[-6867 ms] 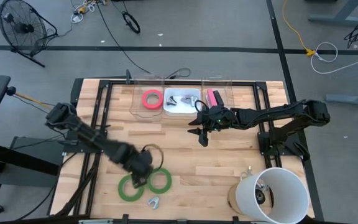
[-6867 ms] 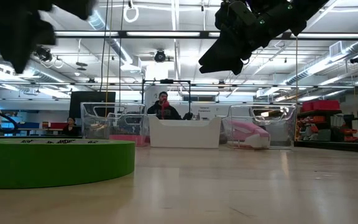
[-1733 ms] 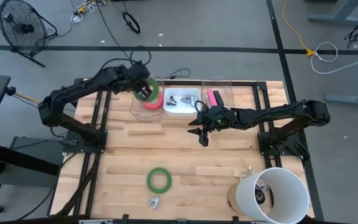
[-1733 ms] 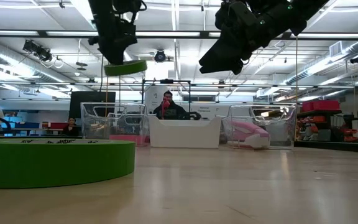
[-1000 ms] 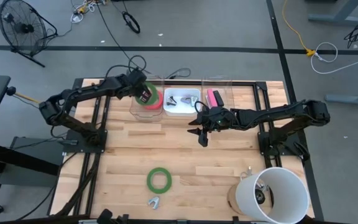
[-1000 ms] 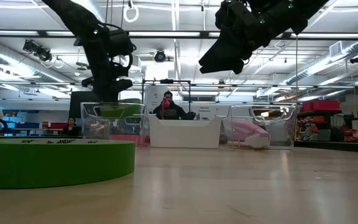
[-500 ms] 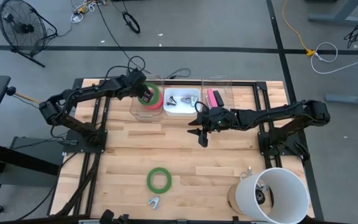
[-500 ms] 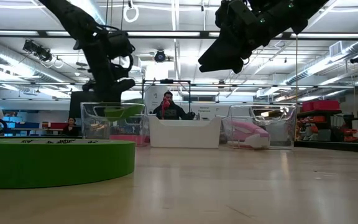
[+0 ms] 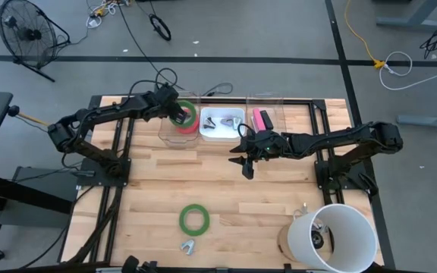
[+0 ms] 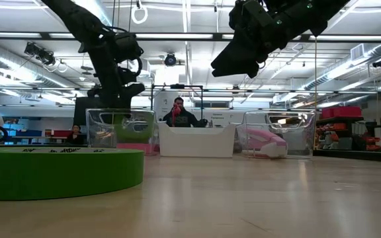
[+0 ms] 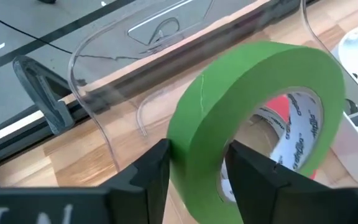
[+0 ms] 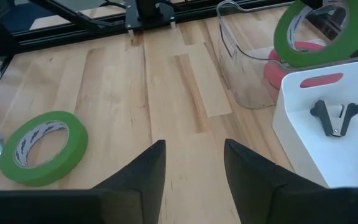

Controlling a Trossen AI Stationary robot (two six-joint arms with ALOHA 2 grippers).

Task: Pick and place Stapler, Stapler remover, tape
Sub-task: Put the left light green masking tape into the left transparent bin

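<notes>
Wood table [image 9: 279, 197]: green tape [image 9: 194, 219], three bins, white bucket [image 9: 338, 236].

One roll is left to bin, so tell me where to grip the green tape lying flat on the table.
Grip the green tape across its band, one finger inside the open centre and one outside, coming straight down. It lies flat on the table, so only the rim offers a hold.

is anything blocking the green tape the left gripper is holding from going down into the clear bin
Nothing visible blocks it. The left gripper holds the green tape roll tilted inside the open top of the clear bin. Below it lies only the red tape roll, which it would land on.
</notes>
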